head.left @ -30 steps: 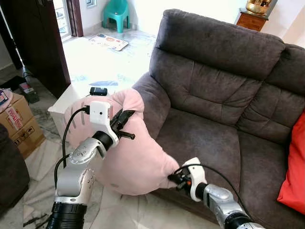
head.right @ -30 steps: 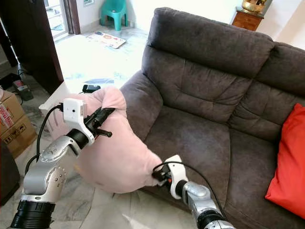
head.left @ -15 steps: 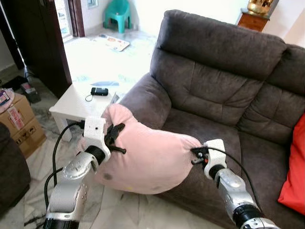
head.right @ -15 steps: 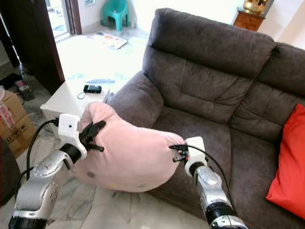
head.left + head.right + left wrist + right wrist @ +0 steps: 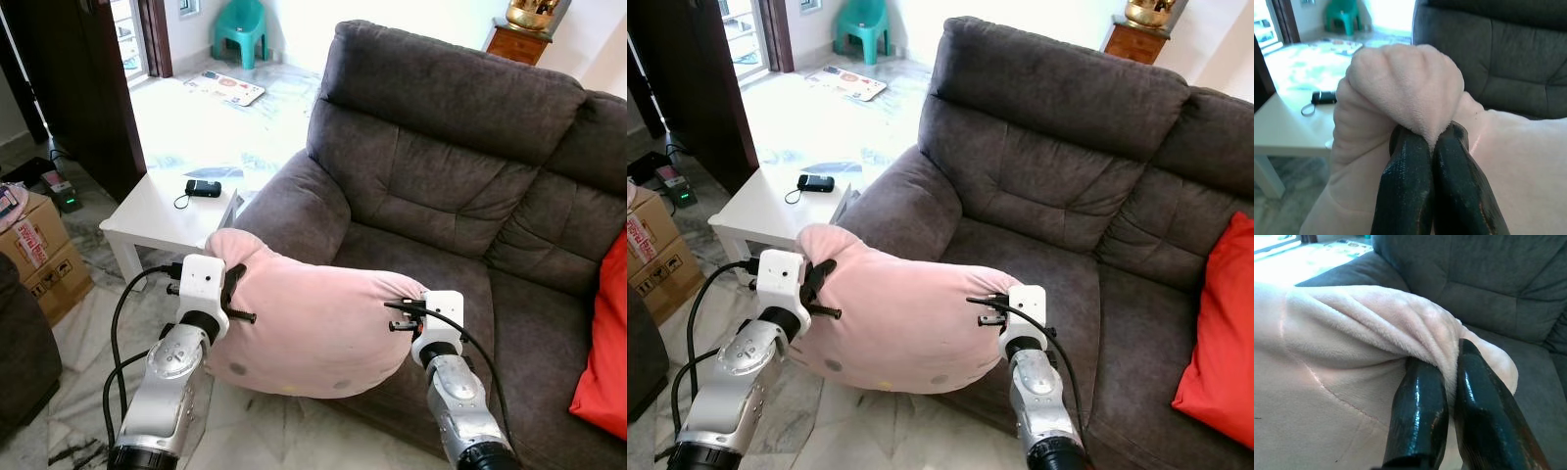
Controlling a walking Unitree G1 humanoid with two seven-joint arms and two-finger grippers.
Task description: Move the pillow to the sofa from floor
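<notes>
Since a second ago, both arms have brought the pink pillow (image 5: 313,328) level, hanging off the floor at the front edge of the sofa (image 5: 460,196). The left gripper (image 5: 1422,147) has its jaws clenched on the pillow's corner farthest from the sofa; the right gripper (image 5: 1447,382) pinches a fold at the end over the seat. Beside the sofa's arm stands a white tabletop (image 5: 157,217) bearing a small black device (image 5: 202,188).

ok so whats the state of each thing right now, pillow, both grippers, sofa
pink pillow: off the floor, held at both ends, in front of the seat edge
left gripper: shut on a pillow corner
right gripper: shut on a pillow fold
sofa: red cushion at its right side
</notes>
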